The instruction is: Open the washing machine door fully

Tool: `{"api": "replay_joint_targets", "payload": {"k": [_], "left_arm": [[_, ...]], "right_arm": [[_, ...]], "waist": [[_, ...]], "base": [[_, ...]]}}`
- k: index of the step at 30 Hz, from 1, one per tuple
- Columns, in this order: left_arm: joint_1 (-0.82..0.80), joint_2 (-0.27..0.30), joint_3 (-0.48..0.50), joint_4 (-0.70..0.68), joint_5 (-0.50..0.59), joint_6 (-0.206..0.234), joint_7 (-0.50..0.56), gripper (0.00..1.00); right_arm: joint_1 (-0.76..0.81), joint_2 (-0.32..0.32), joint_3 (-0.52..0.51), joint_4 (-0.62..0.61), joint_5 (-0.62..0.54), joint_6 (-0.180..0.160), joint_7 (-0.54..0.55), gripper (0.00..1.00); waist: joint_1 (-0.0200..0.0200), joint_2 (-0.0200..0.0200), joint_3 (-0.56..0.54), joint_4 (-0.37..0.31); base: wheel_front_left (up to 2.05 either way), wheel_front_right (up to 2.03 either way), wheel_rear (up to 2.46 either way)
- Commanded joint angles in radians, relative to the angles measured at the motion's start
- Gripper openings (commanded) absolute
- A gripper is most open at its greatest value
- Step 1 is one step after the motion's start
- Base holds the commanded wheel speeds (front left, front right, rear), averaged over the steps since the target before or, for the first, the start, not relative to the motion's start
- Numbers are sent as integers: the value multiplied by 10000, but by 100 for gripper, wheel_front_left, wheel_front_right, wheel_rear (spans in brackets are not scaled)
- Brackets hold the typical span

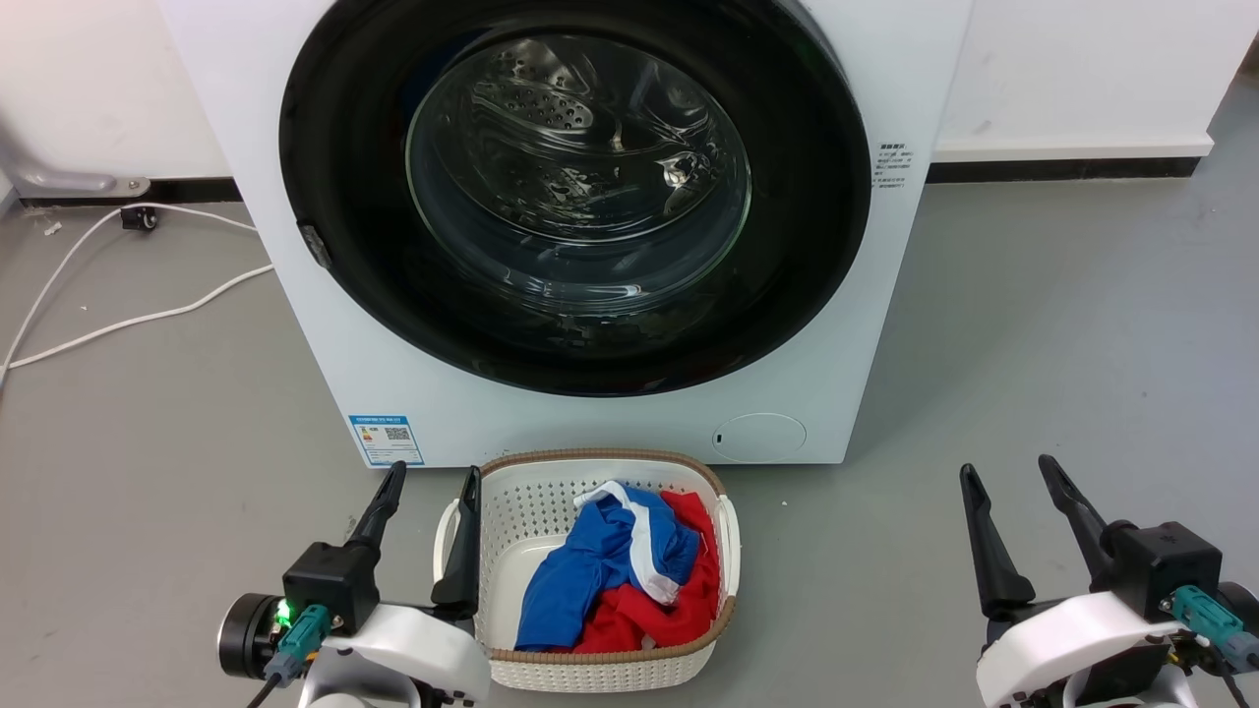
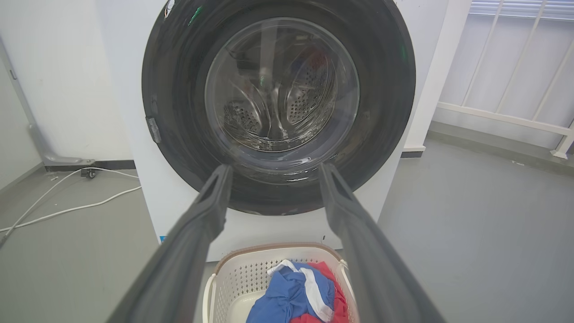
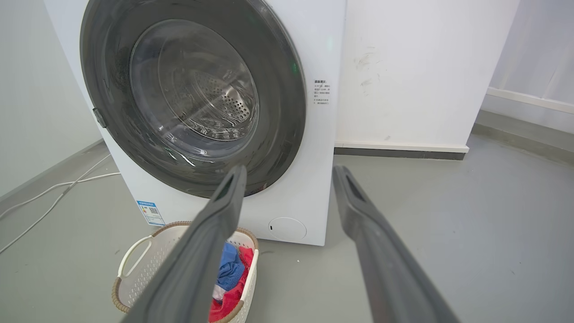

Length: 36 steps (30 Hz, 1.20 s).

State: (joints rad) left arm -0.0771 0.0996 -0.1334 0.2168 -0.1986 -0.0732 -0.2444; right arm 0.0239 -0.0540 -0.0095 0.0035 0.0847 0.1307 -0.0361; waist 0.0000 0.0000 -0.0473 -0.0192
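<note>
The white washing machine (image 1: 885, 324) (image 2: 134, 148) (image 3: 316, 148) stands straight ahead. Its round washing machine door (image 1: 334, 128) (image 2: 175, 89) (image 3: 287, 98), with a glossy black rim and clear bulging glass, lies flush against the front, shut; a small grey latch tab sits on its left edge. My left gripper (image 1: 431, 478) (image 2: 273, 169) is open at the lower left, well short of the machine, beside the basket. At the lower right my right gripper (image 1: 1011, 468) (image 3: 289, 170) is open too, with nothing between its fingers.
A white laundry basket (image 1: 511, 492) (image 2: 233, 273) (image 3: 134, 251) holding blue, red and white clothes sits on the grey floor right before the machine. White cables (image 1: 118, 320) trail on the floor at the left. A white wall stands to the right of the machine.
</note>
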Motion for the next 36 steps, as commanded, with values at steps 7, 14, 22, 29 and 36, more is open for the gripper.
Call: {"api": "replay_joint_targets", "payload": {"k": [7, 14, 22, 29, 36], "left_arm": [[-146, 9, -27, 116, 454, 19, -179, 100], [-147, -29, 36, 236, 321, -29, -211, 100], [-145, -77, 88, 334, 112, -56, -211, 100], [-154, -93, 81, 386, 10, -17, -211, 100], [-148, -77, 115, 395, -32, 35, -211, 100]], "right_arm": [[77, 48, -10, 7, -231, -1, -124, 100], [67, 49, -28, 110, -112, -1, -192, 100], [70, 50, -42, 195, 49, -1, -194, 100], [86, 49, -64, 266, 117, -1, -148, 56], [71, 48, -195, 424, 829, -1, -87, 0]], "waist": [[0, 0, -12, -14], [0, 0, -38, -14], [0, 0, -35, -6], [0, 0, -28, -8], [0, 0, 4, -41]], "base": [[0, 0, 0], [0, 0, 0], [0, 0, 0], [0, 0, 0], [0, 0, 0]]}}
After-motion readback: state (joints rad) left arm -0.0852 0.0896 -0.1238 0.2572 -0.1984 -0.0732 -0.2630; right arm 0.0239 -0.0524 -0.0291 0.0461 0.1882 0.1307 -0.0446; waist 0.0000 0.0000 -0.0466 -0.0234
